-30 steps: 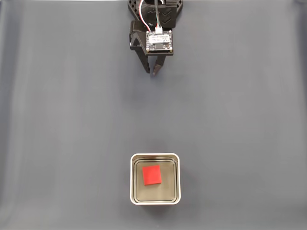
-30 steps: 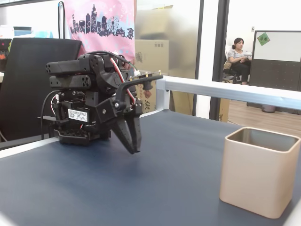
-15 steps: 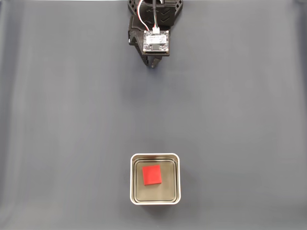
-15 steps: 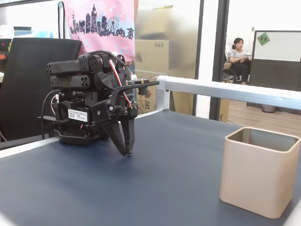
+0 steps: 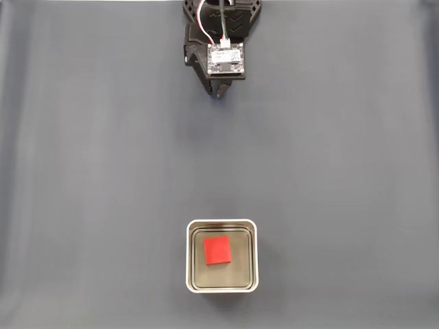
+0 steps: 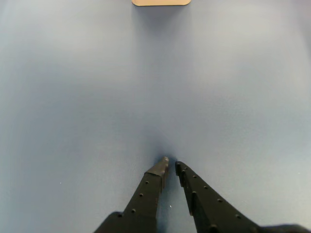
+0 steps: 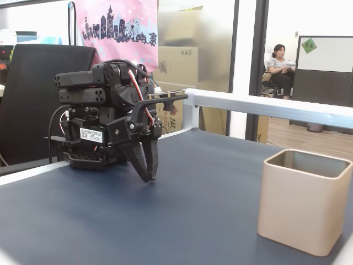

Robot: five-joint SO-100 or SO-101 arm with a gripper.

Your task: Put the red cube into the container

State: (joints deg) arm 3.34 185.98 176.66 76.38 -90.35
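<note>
The dark worktop (image 5: pixel 103 171) is bare between arm and container (image 5: pixel 189 257), which sits well apart, straight ahead of the tool (image 6: pixel 171 166). The red cube (image 5: pixel 217 250) lies inside it. The tool's 2 fingers are nearly pressed together, empty.
</note>
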